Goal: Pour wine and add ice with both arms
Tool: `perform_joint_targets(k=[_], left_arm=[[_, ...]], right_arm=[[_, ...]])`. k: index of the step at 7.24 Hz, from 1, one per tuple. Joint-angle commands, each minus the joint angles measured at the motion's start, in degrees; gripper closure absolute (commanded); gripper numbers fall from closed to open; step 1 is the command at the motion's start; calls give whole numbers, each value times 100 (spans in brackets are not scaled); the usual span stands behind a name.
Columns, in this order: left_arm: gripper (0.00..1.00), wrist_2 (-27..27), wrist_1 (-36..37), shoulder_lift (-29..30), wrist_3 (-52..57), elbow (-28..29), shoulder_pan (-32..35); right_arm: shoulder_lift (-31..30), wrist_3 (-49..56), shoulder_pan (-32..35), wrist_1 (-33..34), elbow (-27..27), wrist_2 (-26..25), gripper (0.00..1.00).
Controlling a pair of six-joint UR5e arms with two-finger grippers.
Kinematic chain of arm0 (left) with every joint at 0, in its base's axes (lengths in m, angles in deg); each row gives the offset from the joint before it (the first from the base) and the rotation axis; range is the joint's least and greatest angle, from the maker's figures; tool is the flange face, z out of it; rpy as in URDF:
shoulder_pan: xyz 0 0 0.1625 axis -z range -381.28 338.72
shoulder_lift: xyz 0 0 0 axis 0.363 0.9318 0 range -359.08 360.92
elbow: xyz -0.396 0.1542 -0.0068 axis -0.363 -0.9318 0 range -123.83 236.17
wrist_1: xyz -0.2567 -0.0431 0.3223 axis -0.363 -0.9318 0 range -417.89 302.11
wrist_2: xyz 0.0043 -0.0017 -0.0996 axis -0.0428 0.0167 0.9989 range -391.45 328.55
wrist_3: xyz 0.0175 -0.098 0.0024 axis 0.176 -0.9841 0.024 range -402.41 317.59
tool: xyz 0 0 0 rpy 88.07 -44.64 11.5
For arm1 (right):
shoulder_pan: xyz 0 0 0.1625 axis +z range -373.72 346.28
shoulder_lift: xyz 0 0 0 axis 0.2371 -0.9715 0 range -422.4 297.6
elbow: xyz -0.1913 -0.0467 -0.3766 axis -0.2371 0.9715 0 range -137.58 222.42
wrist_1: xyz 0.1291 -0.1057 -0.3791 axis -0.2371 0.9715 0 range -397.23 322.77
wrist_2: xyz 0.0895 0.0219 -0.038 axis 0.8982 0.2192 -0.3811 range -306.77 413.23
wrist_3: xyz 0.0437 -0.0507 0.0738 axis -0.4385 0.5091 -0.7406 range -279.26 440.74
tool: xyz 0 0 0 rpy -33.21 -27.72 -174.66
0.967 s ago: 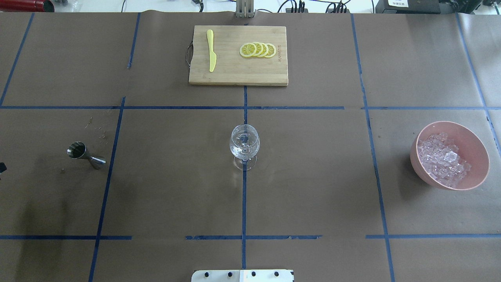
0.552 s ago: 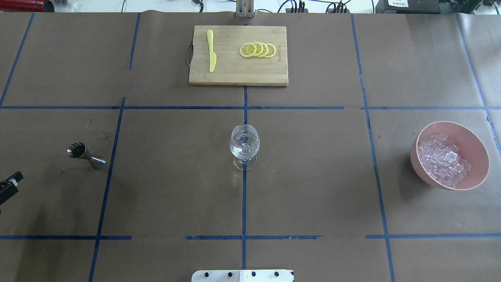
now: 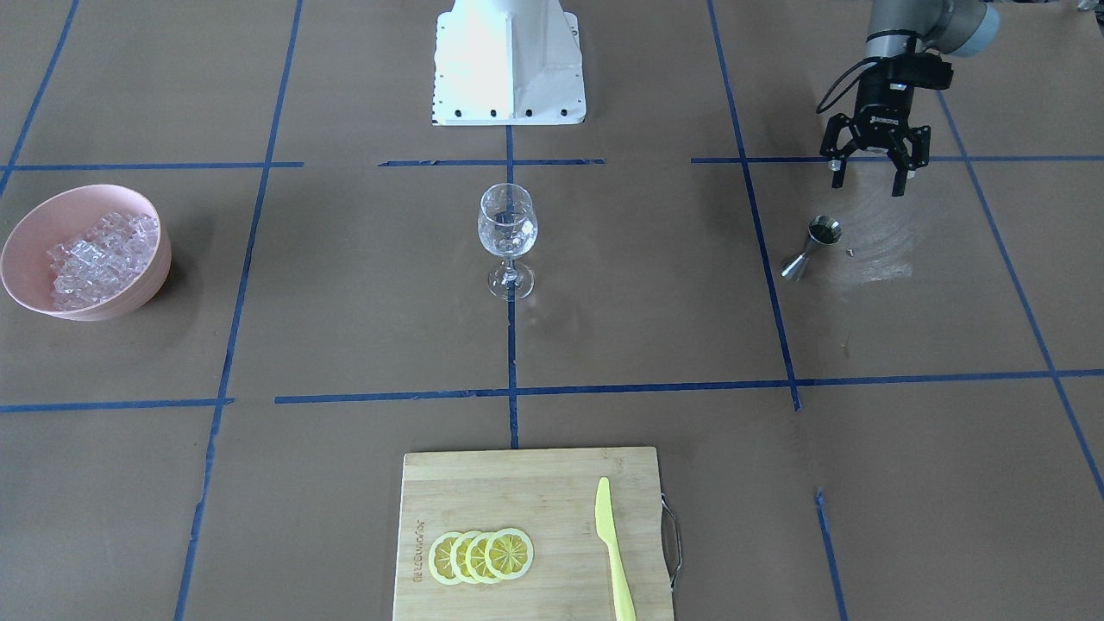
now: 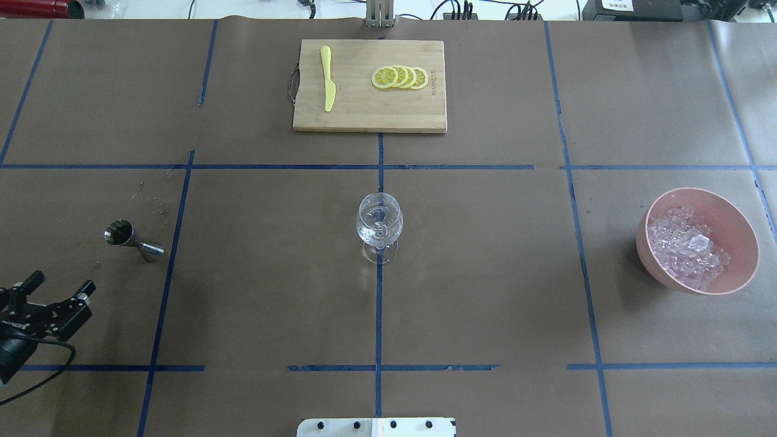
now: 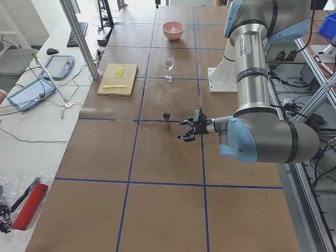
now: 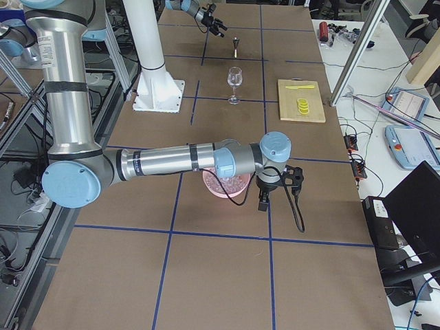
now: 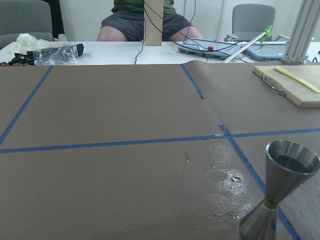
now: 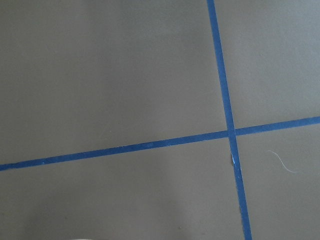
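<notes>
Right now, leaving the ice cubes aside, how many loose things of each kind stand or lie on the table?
wine glass: 1
metal jigger: 1
pink bowl: 1
cutting board: 1
yellow knife: 1
lemon slices: 4
Total: 9

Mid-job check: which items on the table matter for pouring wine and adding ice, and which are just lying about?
For the job: wine glass, steel jigger, ice, pink bowl, open left claw.
Lying about: cutting board, lemon slices, yellow knife.
</notes>
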Motion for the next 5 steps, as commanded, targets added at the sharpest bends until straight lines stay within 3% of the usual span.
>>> perform_joint_targets(k=[1,5], left_arm=[[2,-326,400,430,30,-5,-100],[2,-538,586,1019,30,319,-92]], right_arm=[[-1,0,0,0,15,1,0],[8,0,0,9,33,10,0]])
